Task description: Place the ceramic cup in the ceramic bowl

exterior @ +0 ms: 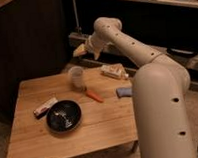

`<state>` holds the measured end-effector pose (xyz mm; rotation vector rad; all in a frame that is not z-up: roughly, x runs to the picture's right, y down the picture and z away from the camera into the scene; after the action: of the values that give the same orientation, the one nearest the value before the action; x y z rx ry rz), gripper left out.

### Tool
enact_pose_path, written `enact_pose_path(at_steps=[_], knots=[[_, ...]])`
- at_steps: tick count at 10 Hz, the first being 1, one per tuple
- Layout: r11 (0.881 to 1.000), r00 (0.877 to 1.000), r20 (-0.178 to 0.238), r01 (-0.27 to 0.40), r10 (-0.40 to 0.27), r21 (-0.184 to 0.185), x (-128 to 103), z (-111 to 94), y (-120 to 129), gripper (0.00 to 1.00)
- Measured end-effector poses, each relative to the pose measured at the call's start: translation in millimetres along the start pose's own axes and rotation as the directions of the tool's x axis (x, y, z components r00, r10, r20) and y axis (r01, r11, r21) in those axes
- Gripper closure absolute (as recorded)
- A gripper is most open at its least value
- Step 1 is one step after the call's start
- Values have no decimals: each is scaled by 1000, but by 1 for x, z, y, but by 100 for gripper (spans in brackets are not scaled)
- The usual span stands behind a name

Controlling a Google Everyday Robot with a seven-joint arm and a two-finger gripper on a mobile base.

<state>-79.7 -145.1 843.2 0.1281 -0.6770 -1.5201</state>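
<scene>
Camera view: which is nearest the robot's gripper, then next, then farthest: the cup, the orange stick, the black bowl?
The gripper hangs high by the table's far edge.
1. ceramic cup, just below it.
2. orange stick, mid-table.
3. ceramic bowl, toward the front.

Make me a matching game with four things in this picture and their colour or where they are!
Things:
1. ceramic cup
2. ceramic bowl
3. orange stick
4. gripper

Clues:
A. black and shiny, resting on the table
B. up in the air, higher than the cup
C. off-white, standing upright behind the bowl
D. lying flat between the cup and the blue pad

Pairs: 1-C, 2-A, 3-D, 4-B
</scene>
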Motion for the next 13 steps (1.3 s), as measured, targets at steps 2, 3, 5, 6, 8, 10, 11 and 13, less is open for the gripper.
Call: enact_pose_path(at_steps=[2,3,5,6,8,10,11,13], knots=[[1000,1000,29,-9,10,-27,-3,21,4,20],[999,999,43,-17,18,-39,-1,32,4,20],[997,996,68,-53,57,-64,8,46,17,20],[995,993,89,-73,79,-69,9,57,22,20],[992,987,116,-99,108,-77,4,68,36,20],[990,981,150,-115,126,-79,-9,79,46,20],[990,978,163,-120,132,-79,-16,83,51,20],[990,973,190,-122,134,-73,-30,91,52,20]])
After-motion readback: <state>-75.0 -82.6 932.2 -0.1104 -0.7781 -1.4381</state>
